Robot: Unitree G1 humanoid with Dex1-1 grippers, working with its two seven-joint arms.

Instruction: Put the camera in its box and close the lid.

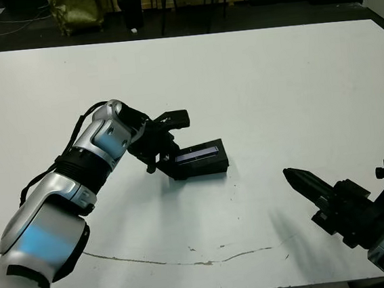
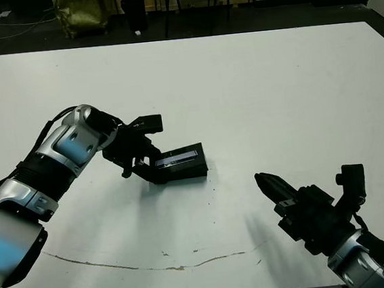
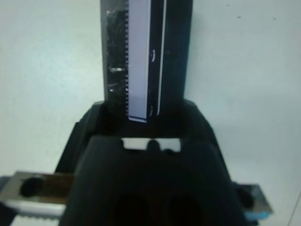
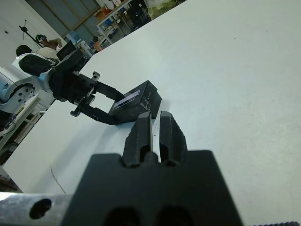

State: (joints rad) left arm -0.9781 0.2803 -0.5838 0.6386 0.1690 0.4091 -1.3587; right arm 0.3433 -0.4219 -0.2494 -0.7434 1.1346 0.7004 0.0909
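Worktop (image 1: 253,77), matte white and flat, carries one scuffed dark crack line near its front edge. Near its middle, a little toward my left, lies the box (image 1: 211,164), a shallow black rectangular block with hard square corners. Its lid (image 1: 197,153) is on top, flat and black, with a glossy pale silvery-blue stripe running lengthwise. The camera itself I cannot see.

My left fingers (image 1: 167,143) are black, angular plastic; they stand apart, one on each long side of the box's left end. The left wrist view shows the stripe running straight out from between them. The fingers grip the box.

My right fingers (image 4: 155,132), ribbed black wedges tapering to a point, sit closed together, hovering near the front right corner, well apart from the box.
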